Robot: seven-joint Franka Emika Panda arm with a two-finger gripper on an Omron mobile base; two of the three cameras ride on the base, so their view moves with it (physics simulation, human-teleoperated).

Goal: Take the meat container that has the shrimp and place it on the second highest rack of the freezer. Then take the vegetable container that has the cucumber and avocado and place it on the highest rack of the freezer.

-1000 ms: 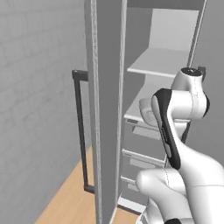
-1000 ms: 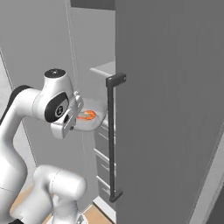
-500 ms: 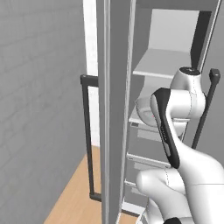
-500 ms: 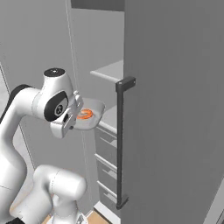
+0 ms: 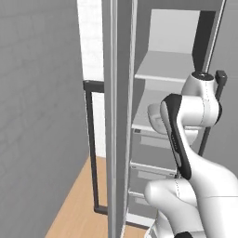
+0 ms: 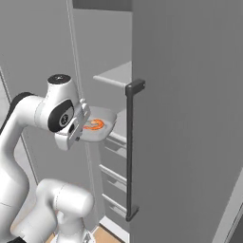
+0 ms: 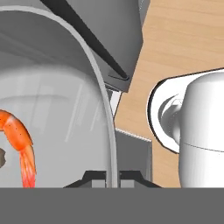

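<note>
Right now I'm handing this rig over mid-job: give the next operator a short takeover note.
Gripper: shut on the rim of the meat container, holding it level in front of the open freezer.
Shrimp: lying in the container.
Done: meat container picked up and brought to the freezer, whose door is open.
Left: set it on the second highest rack, which looks level with the tray; release; then fetch the vegetable container and place it on the highest rack.
</note>
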